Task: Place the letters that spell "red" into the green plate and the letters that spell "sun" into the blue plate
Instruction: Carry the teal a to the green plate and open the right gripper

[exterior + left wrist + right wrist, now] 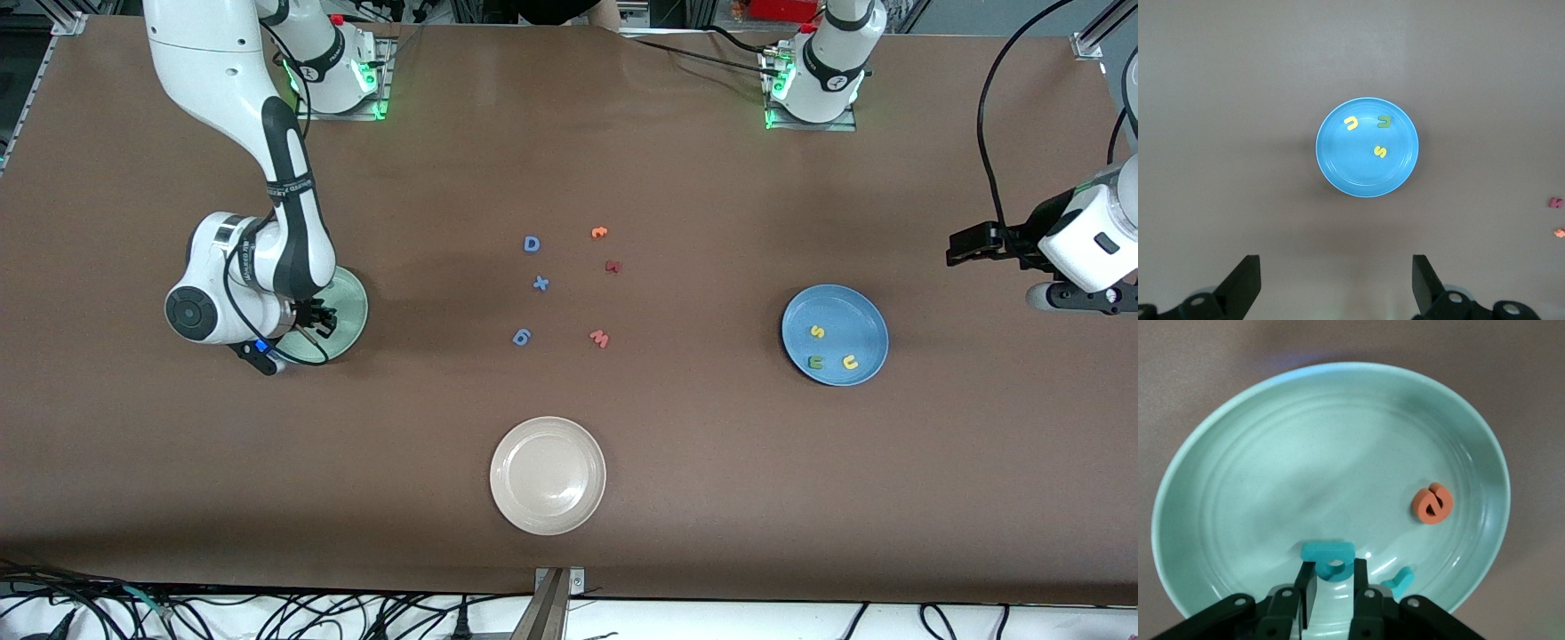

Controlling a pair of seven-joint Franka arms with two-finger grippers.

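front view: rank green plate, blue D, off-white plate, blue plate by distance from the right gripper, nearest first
Right gripper is shut on the teal d, over the green plate.
1. Green plate: directly under it, at the right arm's end.
2. Blue D: mid-table among the loose letters.
3. Off-white plate: nearest the front camera.
4. Blue plate: toward the left arm's end.

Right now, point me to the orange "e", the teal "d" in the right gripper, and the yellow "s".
orange "e" [1431, 504]: right wrist view, centre of the letter.
teal "d" [1331, 559]: right wrist view, ring above the fingers.
yellow "s" [1380, 152]: left wrist view, middle of its curve.
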